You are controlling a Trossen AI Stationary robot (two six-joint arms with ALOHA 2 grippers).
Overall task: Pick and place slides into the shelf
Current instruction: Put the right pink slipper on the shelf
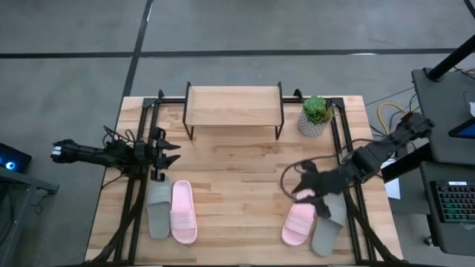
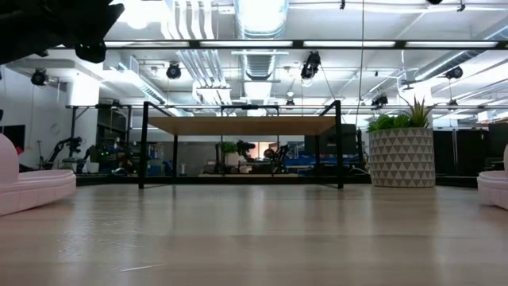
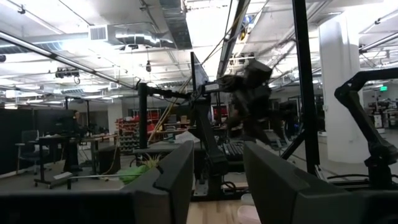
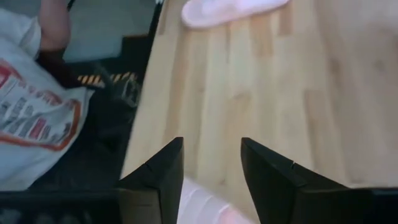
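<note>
Right now my right claw hangs well above the heel end of the pink slide at the near right of the table, its fingers parted with bare wood and a strip of pink showing between them, holding nothing. I judge it sits there to line up a grab on that slide, since the gap looks wide enough to take the strap or the edge. A grey slide lies touching it on the right. The other pair, a grey one and a pink one, lie side by side at the near left. My left claw waits over the left edge of the table, pointed level across it, fingers apart and empty. The shelf stands at the far middle with its plank top bare, so no slide has reached it yet. A potted plant sits just to the shelf's right, which I should steer clear of when carrying across.
</note>
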